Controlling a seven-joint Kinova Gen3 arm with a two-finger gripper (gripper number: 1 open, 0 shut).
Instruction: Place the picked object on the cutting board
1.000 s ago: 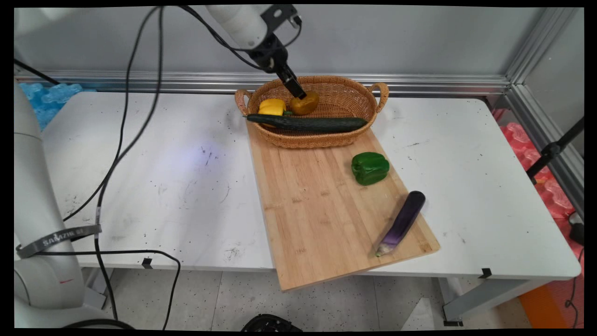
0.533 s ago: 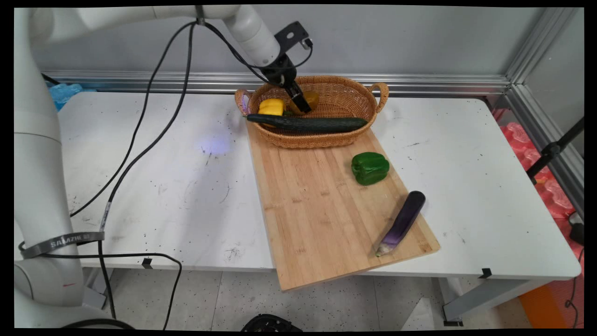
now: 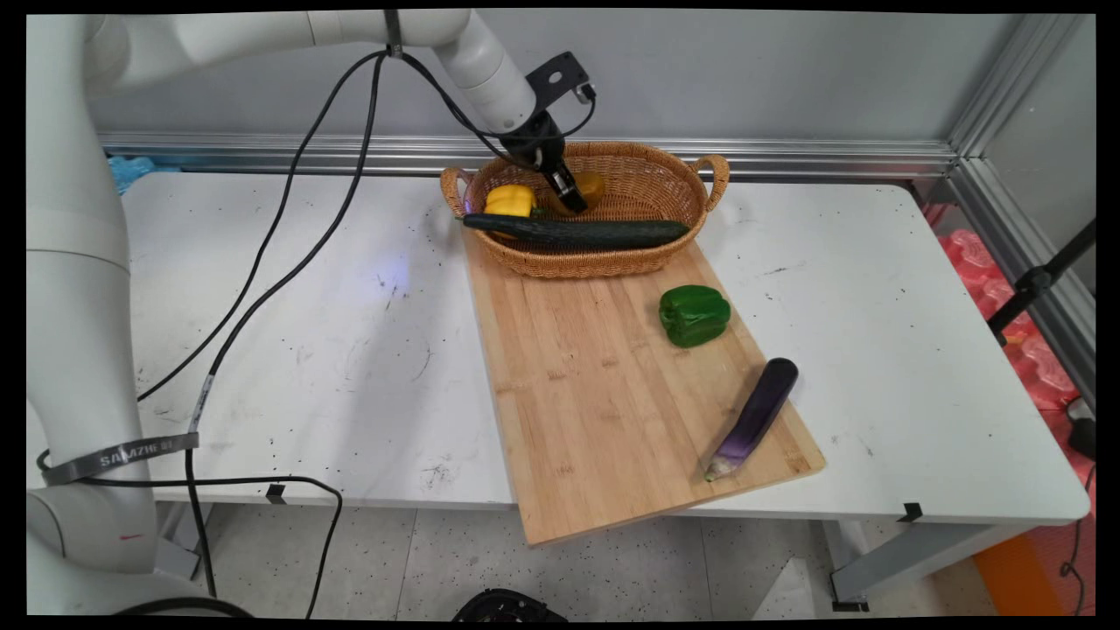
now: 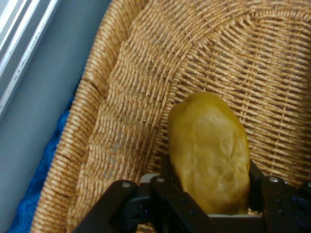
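White table against a grey wall: a wicker basket sits at the far end of a wooden cutting board. Reaching into the basket, the black pincer grips a yellow-brown potato between its fingers. Beside it lie a yellow pepper and a cucumber across the rim. On the board rest a green pepper and an eggplant.

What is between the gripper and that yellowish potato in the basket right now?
Nothing visible. In the hand view the gripper has its fingers on either side of the potato, against the basket wall. The yellow pepper and cucumber lie beside it.
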